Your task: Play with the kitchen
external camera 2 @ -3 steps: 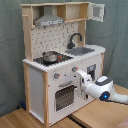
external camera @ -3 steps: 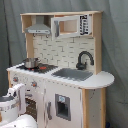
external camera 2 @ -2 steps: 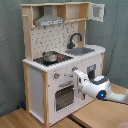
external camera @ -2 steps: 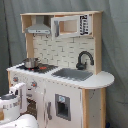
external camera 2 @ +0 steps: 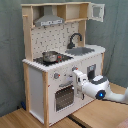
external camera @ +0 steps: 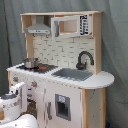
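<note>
Jaws' spread can't be told; both exterior views show the kitchen (external camera 2: 50,75) microwave door (external camera 2: 97,12) open.

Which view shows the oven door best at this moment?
The second exterior view: the oven door faces the camera, its window mostly visible just beside the gripper. In the first exterior view, the robot arm in the foreground covers most of that lower front, so little of the door shows.
</note>
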